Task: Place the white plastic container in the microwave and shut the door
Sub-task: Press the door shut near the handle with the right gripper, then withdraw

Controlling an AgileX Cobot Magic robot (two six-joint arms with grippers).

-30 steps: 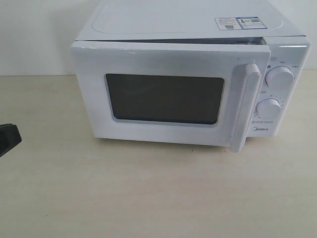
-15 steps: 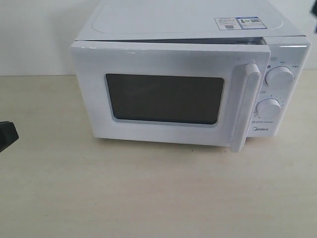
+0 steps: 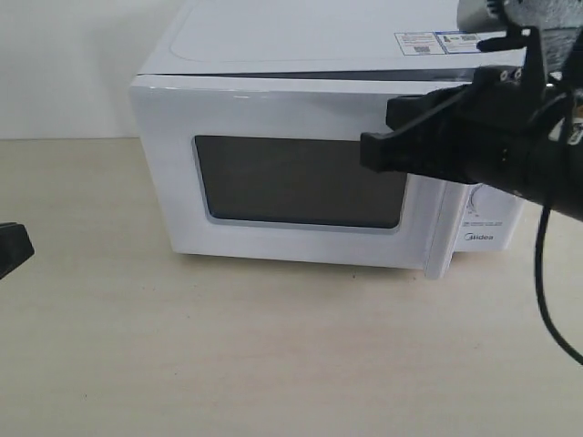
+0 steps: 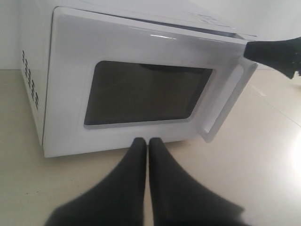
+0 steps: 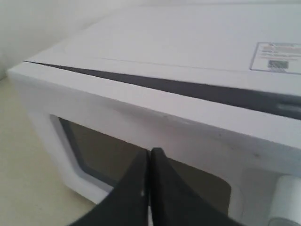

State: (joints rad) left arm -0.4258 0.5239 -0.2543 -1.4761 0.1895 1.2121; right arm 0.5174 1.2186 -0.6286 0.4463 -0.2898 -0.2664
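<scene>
The white microwave (image 3: 273, 41) stands at the back of the table. Its door (image 3: 273, 109), with a dark window (image 3: 301, 182), is slightly ajar; a dark gap (image 5: 188, 89) shows along its top edge. My right gripper (image 3: 372, 150) is shut and hangs in front of the door's upper handle side, its tips (image 5: 149, 151) over the window. The arm hides the upper part of the handle (image 3: 442, 246). Low at the far left, my left gripper (image 3: 14, 246) is shut and empty, its tips (image 4: 143, 141) pointing at the door's lower edge. The white plastic container is out of view.
The pale wooden tabletop (image 3: 273, 355) spreads in front of the microwave. A white wall (image 3: 64, 64) stands behind. The right arm's cable (image 3: 542, 291) hangs down at the right, and the arm covers the dials. Vent slots (image 4: 29, 75) mark the microwave's left side.
My right arm has come in from the right and now hangs in front of the door's handle side. The left gripper drew back slightly to the left. The door has not visibly moved.
</scene>
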